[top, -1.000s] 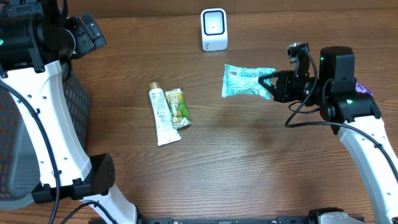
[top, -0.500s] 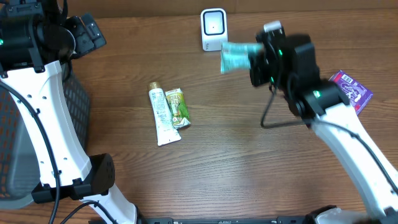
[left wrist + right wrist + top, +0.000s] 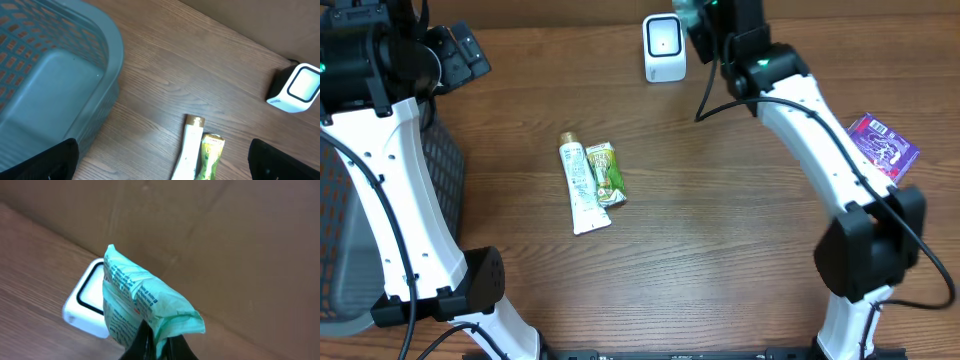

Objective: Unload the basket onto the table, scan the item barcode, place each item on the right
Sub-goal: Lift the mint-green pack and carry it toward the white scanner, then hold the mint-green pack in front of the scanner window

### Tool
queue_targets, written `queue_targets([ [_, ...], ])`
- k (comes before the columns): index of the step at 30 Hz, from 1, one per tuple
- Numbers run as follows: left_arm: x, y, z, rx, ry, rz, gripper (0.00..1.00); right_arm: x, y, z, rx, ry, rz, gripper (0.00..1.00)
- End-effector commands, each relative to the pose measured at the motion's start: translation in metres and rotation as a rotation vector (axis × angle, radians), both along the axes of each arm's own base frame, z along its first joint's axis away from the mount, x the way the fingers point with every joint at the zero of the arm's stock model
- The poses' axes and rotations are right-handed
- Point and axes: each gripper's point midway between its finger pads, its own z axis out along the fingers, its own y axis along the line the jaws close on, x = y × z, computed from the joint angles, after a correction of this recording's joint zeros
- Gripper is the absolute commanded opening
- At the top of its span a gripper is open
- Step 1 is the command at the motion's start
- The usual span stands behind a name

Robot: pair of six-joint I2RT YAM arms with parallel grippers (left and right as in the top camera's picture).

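Observation:
In the right wrist view a teal printed packet [image 3: 141, 301] is pinched by its crimped end in my right gripper [image 3: 161, 341], which is shut on it. The packet hangs in front of the white scanner [image 3: 88, 301] and hides part of its dark-rimmed window. From overhead, the right gripper [image 3: 703, 17] is at the table's far edge just right of the scanner [image 3: 664, 47], and only a corner of the packet [image 3: 686, 11] shows. My left gripper [image 3: 165, 170] is open with nothing between its black fingers [image 3: 56, 160]. It hovers high over the left side.
A white tube [image 3: 580, 183] and a green sachet [image 3: 605, 172] lie side by side left of centre. A purple packet [image 3: 885, 143] lies at the right edge. A grey-blue mesh basket [image 3: 50, 75] stands at the left.
My right arm has swung the teal packet from the right of the table up and left to the scanner at the far edge. The left arm has not moved.

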Motion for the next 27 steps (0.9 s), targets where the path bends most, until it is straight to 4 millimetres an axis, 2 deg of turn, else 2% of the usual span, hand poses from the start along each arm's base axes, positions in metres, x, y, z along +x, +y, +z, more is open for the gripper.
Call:
queue_targets([
  [1,0.001,0.001,-0.002,-0.012,0.003,0.013,1.00,0.014,0.007,0.005,-0.144,-0.079,0.044,0.04],
  [5,0.001,0.001,-0.002,-0.012,0.003,0.013,0.99,0.033,0.004,0.010,-0.227,-0.180,0.023,0.04],
  [11,0.001,0.001,-0.002,-0.012,0.003,0.013,0.99,0.045,0.021,0.018,-0.486,-0.316,0.136,0.04],
  [15,0.001,0.001,-0.002,-0.012,0.003,0.013,1.00,0.048,0.029,0.013,-0.655,-0.349,0.199,0.04],
  [19,0.001,0.001,-0.002,-0.012,0.003,0.013,0.99,0.047,0.040,-0.001,-0.751,-0.338,0.239,0.04],
  [23,0.001,0.001,-0.002,-0.012,0.003,0.013,1.00,0.046,0.050,-0.017,-0.814,-0.322,0.266,0.04],
  [27,0.001,0.001,-0.002,-0.012,0.003,0.013,1.00,0.048,0.047,-0.019,-0.839,-0.320,0.250,0.04],
])
